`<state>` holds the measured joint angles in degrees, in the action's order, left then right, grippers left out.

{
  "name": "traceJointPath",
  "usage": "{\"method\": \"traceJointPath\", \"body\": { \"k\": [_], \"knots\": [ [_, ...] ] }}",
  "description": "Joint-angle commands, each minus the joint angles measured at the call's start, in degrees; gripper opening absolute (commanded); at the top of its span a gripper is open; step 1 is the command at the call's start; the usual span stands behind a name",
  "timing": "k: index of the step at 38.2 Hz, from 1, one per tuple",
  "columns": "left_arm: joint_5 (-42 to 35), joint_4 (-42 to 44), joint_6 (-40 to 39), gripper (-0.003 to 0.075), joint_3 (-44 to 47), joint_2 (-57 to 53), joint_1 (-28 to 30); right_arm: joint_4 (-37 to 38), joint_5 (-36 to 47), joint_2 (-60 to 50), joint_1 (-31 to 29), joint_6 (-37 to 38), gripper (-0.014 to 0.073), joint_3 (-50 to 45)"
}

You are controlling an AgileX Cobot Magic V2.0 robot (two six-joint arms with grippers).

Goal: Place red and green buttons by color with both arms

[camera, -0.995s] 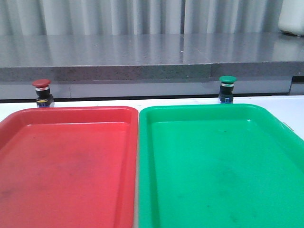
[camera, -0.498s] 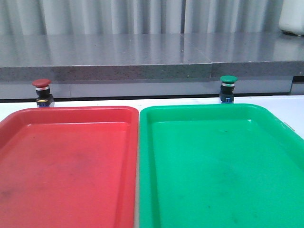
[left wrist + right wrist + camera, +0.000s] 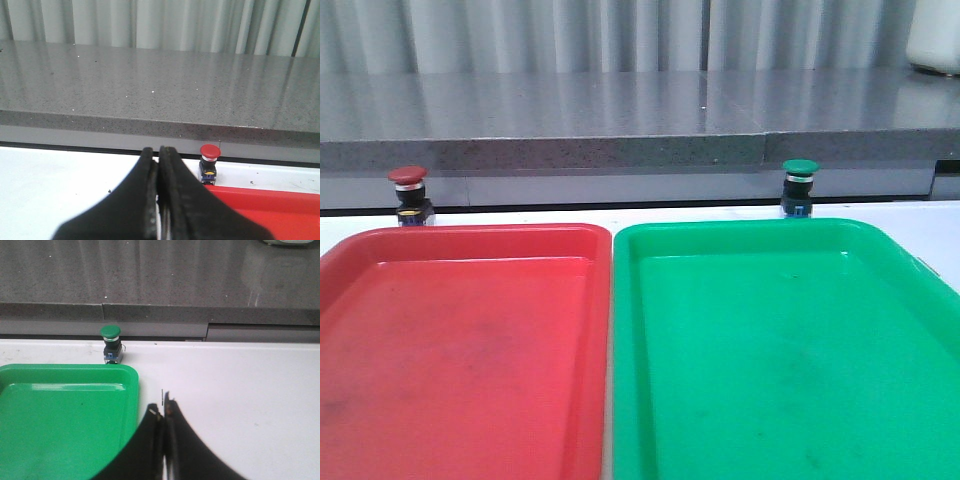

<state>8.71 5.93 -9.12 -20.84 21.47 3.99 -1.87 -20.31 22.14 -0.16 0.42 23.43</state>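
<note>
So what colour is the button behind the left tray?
Dark red button, clearest in the front view.

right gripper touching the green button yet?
Apart. The right wrist view shows bare white table between the right gripper, fingers shut, and the green button standing beyond the green tray.

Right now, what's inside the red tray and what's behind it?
The red tray holds nothing on the part in view; its near end is cut off by the front view. Behind its far left corner the red button stands upright on the white table, outside the tray.
</note>
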Motion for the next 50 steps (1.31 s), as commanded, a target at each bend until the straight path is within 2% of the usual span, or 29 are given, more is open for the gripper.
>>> {"method": "traceJointPath", "body": {
  "k": [1, 2, 4, 10, 13, 14, 20, 31, 37, 44, 50],
  "knots": [
    [-5.1, 0.2, -0.3, 0.002, -2.2, 0.8, 0.0, -0.1, 5.6, 0.7, -0.3, -0.4, -0.0071, 2.2],
    [-5.1, 0.2, -0.3, 0.0046, -2.2, 0.8, 0.0, -0.1, 5.7, 0.7, -0.3, -0.4, -0.0032, 2.2],
    [-5.1, 0.2, -0.3, 0.0148, -2.2, 0.8, 0.0, -0.1, 6.2, 0.7, -0.3, -0.4, 0.0064, 2.2],
    [-5.3, 0.2, -0.3, 0.0523, -2.2, 0.8, 0.0, -0.1, 6.3, 0.7, -0.3, -0.4, 0.0463, 2.2],
    [-5.4, 0.2, -0.3, 0.0623, -2.2, 0.8, 0.0, -0.1, 6.1, 0.7, -0.3, -0.4, 0.0597, 2.2],
    [-5.4, 0.2, -0.3, 0.0648, -2.2, 0.8, 0.0, -0.1, 6.1, 0.7, -0.3, -0.4, 0.0614, 2.2],
    [-5.4, 0.2, -0.3, 0.0646, -2.0, 0.8, 0.0, -0.1, 6.1, 0.7, -0.3, -0.4, 0.059, 2.2],
    [-8.7, 0.1, -0.3, 0.0584, -2.2, 3.5, 0.0, -0.1, 6.1, 0.7, -0.3, -0.4, 0.059, 2.2],
    [-9.2, 0.1, -0.3, 0.0584, -6.6, 14.2, 0.0, -0.1, 6.1, 0.7, -0.3, -0.4, 0.059, 2.2],
    [-7.8, 0.1, -0.3, 0.0584, -15.9, 29.4, -0.1, -0.1, 6.1, 0.7, -0.3, -0.4, 0.059, 2.2],
    [-5.4, 1.3, -0.2, 0.0584, -24.7, 41.2, -4.3, -0.1, 6.1, 0.7, -0.3, -0.4, 0.059, 2.2]
  ]
}}
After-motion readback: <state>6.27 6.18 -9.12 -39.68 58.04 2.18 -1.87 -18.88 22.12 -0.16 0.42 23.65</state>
